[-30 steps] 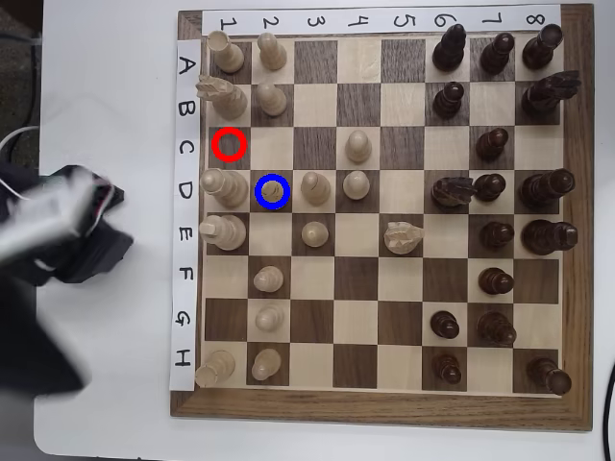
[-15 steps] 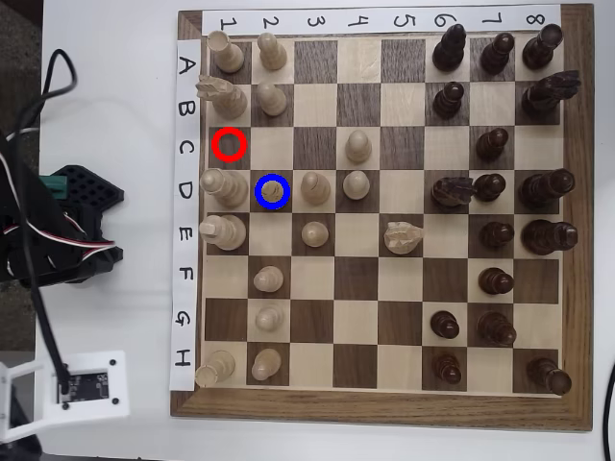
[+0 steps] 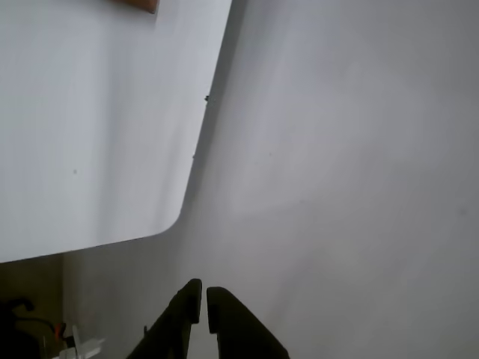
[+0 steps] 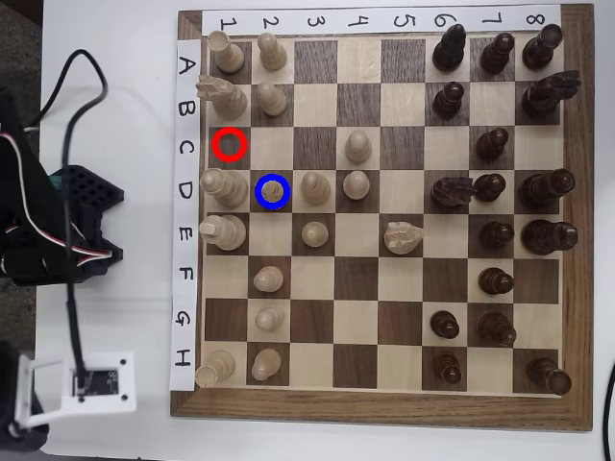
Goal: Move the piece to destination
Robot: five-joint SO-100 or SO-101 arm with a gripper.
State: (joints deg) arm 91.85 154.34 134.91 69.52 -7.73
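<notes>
In the overhead view the piece, a light-tan bishop, stands inside the blue ring on the destination square in row D, column 2. The red-ringed dark square in row C, column 1 holds no piece. My arm lies folded on the white table left of the board, away from every piece. In the wrist view my gripper enters from the bottom edge, its dark fingers nearly touching with nothing between them. It hangs past the table's rounded corner.
The wooden chessboard carries many light pieces on the left and dark pieces on the right. A light pawn stands next to the ringed square. In the wrist view there is the white tabletop, a board corner and clutter below the table.
</notes>
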